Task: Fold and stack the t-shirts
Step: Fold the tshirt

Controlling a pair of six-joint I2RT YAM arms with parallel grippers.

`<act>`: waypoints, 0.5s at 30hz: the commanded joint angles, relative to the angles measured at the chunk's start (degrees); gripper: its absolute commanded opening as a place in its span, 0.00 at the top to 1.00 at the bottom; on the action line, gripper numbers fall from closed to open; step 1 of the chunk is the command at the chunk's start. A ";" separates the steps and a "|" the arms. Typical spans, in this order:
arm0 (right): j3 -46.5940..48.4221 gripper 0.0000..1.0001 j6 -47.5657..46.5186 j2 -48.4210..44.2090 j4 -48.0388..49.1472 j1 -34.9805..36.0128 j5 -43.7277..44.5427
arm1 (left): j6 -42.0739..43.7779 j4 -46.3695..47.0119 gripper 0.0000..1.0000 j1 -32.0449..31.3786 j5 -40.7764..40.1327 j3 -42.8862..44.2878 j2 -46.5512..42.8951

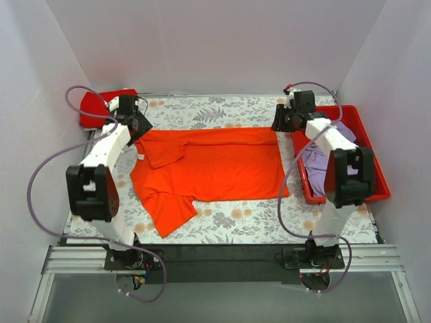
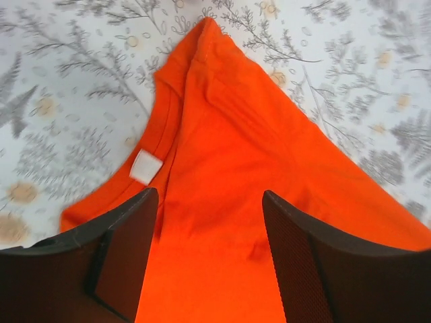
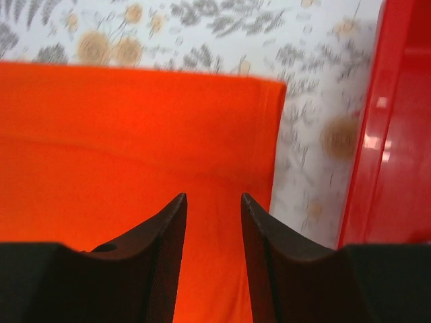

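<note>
A bright orange t-shirt (image 1: 209, 168) lies spread across the floral table, its far edge folded over and its collar to the left. My left gripper (image 1: 138, 128) is open above the collar end; in the left wrist view its fingers (image 2: 124, 256) straddle the orange cloth (image 2: 222, 168) near the white neck label (image 2: 146, 166). My right gripper (image 1: 283, 121) is open above the shirt's far right corner; the right wrist view shows that gripper (image 3: 213, 198) over the orange hem (image 3: 135, 134). A pale lavender t-shirt (image 1: 320, 158) lies in the red bin. A deeper red t-shirt (image 1: 97, 108) sits at the far left corner.
The rigid red plastic bin (image 1: 367, 155) stands along the right side of the table; its wall (image 3: 384, 121) shows close to my right gripper. White walls enclose the table on three sides. The floral cloth (image 1: 269, 219) covers the table.
</note>
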 commanded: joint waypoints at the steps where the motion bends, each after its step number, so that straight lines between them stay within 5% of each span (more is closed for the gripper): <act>1: -10.44 0.55 1.72 -11.49 -0.93 0.05 -2.38 | -3.76 -2.94 0.38 0.28 -2.01 -9.97 -14.68; 6: -25.11 0.55 2.95 -24.77 -1.19 2.94 -3.09 | -7.55 -4.70 0.46 0.46 -0.79 -28.85 -27.35; 15: -43.58 0.55 1.81 -40.77 -2.60 7.00 -2.91 | -12.21 -3.91 0.51 2.39 3.53 -43.14 -34.40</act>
